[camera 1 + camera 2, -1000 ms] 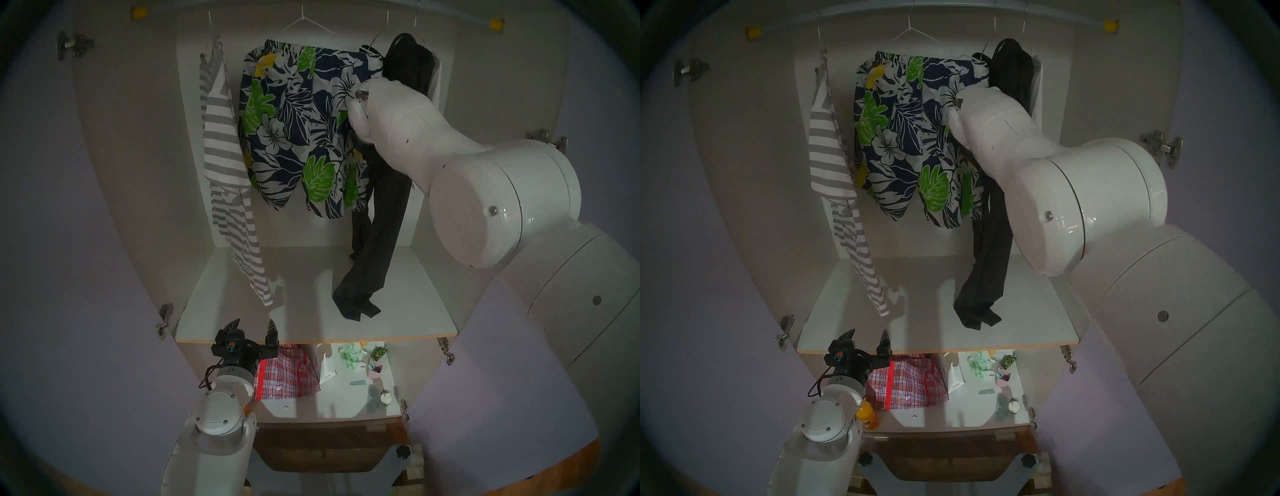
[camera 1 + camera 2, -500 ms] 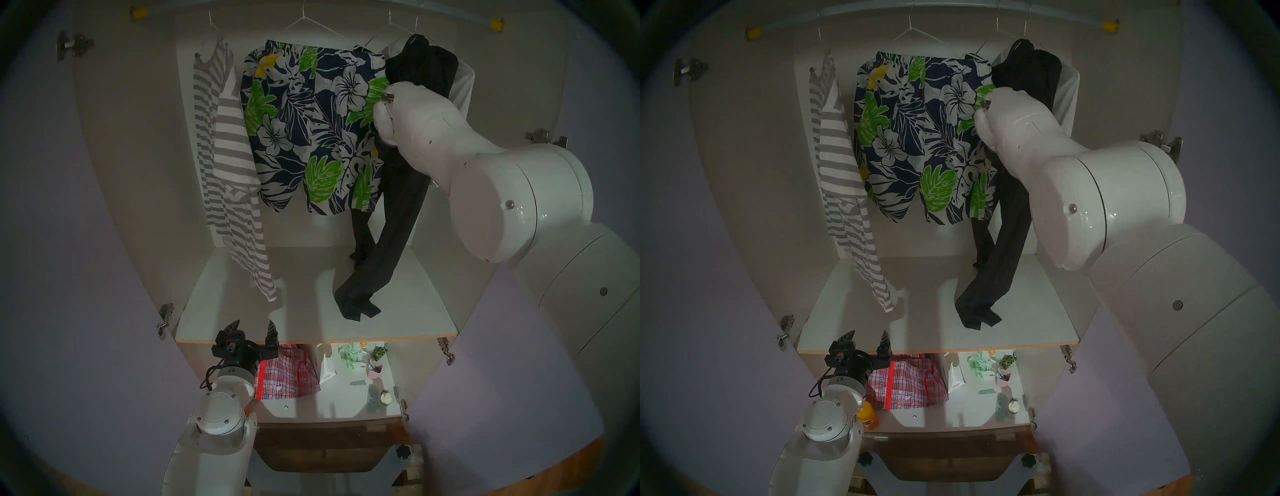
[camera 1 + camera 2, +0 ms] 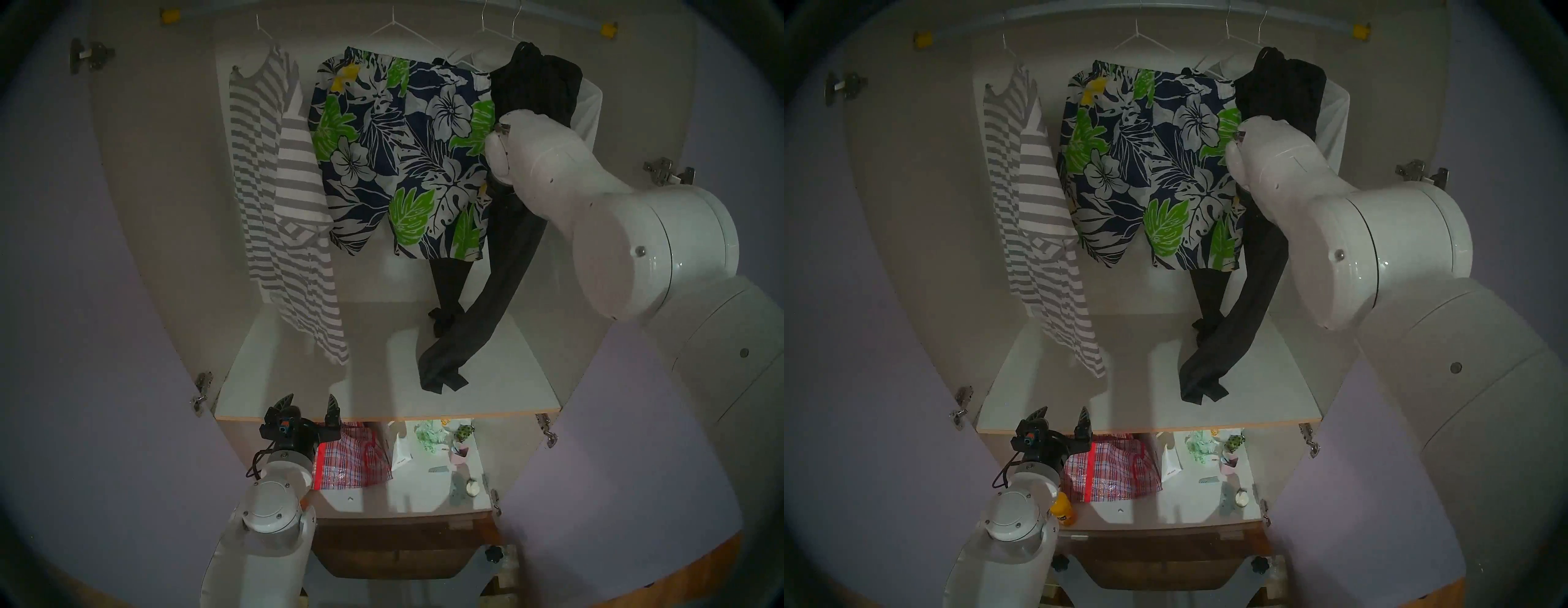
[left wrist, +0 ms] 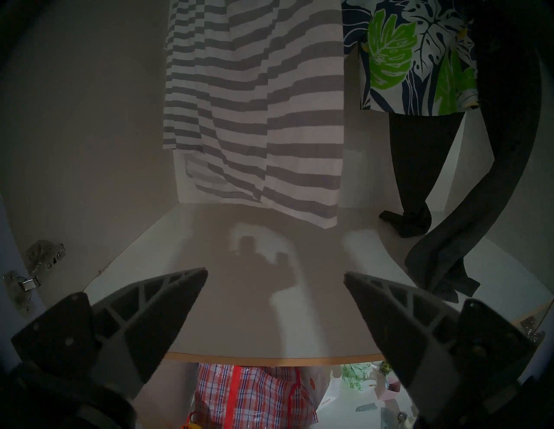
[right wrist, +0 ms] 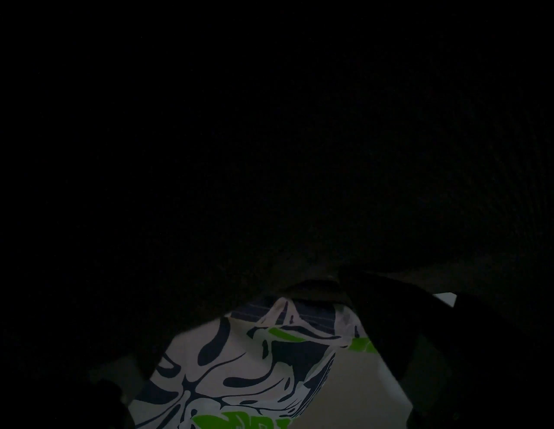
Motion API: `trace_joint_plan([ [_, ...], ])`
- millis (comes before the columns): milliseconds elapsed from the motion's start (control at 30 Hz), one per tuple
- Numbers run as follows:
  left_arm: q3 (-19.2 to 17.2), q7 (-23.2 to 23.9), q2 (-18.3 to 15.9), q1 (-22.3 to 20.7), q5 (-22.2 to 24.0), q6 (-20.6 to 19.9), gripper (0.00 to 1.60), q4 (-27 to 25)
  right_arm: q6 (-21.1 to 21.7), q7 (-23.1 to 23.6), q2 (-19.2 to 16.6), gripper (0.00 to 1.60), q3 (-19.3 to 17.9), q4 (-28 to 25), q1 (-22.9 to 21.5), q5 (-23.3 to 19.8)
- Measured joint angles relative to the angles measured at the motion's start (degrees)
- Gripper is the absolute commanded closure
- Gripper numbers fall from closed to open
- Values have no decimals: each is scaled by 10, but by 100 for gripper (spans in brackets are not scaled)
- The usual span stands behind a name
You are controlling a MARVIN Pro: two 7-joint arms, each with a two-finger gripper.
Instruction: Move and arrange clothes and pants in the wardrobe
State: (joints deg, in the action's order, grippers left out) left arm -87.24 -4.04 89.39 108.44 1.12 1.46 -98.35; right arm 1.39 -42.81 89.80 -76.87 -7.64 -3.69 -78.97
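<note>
From the head's left eye, the floral shorts (image 3: 403, 157) and black trousers (image 3: 530, 85) have slid rightward along the rail (image 3: 551, 17), and the striped T-shirt (image 3: 280, 178) has swung to face outward; the sorting is under way.

The right eye shows the white blouse (image 3: 1335, 114) emerging behind the trousers.

On the left wrist view, the left end effector (image 4: 274, 277) hangs spread and empty before the shelf (image 4: 344, 314).

The right wrist view is nearly black, pressed into cloth; I cannot tell the right end effector's state.

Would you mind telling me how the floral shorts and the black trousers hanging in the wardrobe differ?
The floral shorts are printed in navy, white, green and yellow; the black trousers are plain. The floral shorts end well above the shelf, while the black trousers reach it and bunch there. The floral shorts hang left of the black trousers. Both hang from the rail.
</note>
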Motion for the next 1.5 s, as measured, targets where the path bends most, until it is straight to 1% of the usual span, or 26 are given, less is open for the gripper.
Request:
trace_joint_plan([
  [333,2,-3,0,-2,0,0,0,1,3,3,-4,0,10,0,4,6],
  [500,3,-3,-1,-2,0,0,0,-2,17,9,17,0,41,2,11,17],
  [533,4,-3,-1,-2,0,0,0,-3,24,10,25,0,54,2,12,19],
  [667,4,-3,-2,-1,0,0,0,-7,52,11,44,0,84,3,13,23],
  [700,5,-3,-3,0,1,0,0,-8,68,11,52,0,90,5,12,23],
  [800,5,-2,-4,1,1,0,0,-12,111,7,75,0,90,7,9,22],
  [833,6,-2,-5,2,1,0,0,-13,134,3,86,0,89,8,6,20],
  [933,6,-2,-7,4,2,0,0,-17,196,-8,107,0,84,10,-4,14],
  [967,6,-2,-7,4,2,0,0,-18,210,-11,110,0,83,10,-7,13],
  [1100,7,-1,-10,7,4,0,0,-22,286,-42,120,0,58,15,-29,0],
  [1267,8,-1,-13,9,8,0,0,-26,373,-60,116,0,31,18,-41,-13],
  [1300,8,-1,-14,9,9,0,0,-27,386,-64,113,0,27,19,-42,-14],
  [1333,8,-1,-14,9,9,0,0,-27,389,-65,112,0,25,19,-42,-15],
  [1500,10,-1,-17,9,11,0,0,-28,387,-78,105,0,16,19,-43,-19],
])
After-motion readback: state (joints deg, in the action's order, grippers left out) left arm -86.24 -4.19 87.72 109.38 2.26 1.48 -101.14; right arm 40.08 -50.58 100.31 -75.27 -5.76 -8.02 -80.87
